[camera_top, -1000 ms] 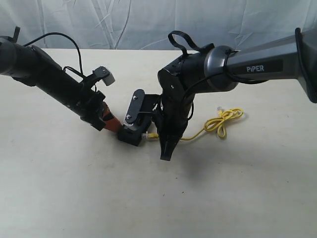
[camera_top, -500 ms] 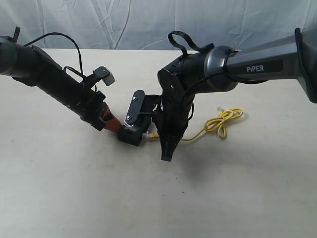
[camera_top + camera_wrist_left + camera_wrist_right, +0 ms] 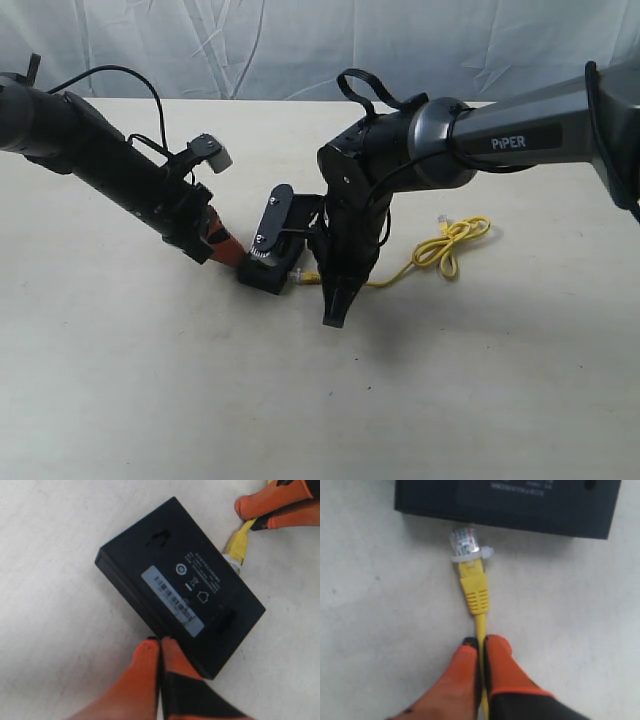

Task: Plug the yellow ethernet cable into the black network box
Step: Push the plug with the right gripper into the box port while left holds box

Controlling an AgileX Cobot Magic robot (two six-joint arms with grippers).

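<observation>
The black network box point(image 3: 268, 272) lies flat on the table, pale label up point(image 3: 172, 599). My left gripper point(image 3: 160, 644) is shut, and its orange fingertips point(image 3: 224, 244) press against one side of the box. My right gripper point(image 3: 481, 642) points down beside the box point(image 3: 335, 300), shut on the yellow ethernet cable point(image 3: 481, 625) just behind the plug boot. The clear plug point(image 3: 464, 540) lies on the table with its tip right at the box's side point(image 3: 520, 510); no port shows there. The plug also shows in the left wrist view point(image 3: 235, 550). The looped bundle point(image 3: 455, 240) lies to the right.
The cable's free end point(image 3: 445, 218) lies by the bundle. A wrinkled pale cloth backdrop point(image 3: 300, 40) hangs behind the table's far edge. Both arms crowd the middle around the box. Bare cream tabletop point(image 3: 300, 400) stretches toward the front.
The right arm has edged very slightly to the left. The plug, the box and the left gripper stand as before.
</observation>
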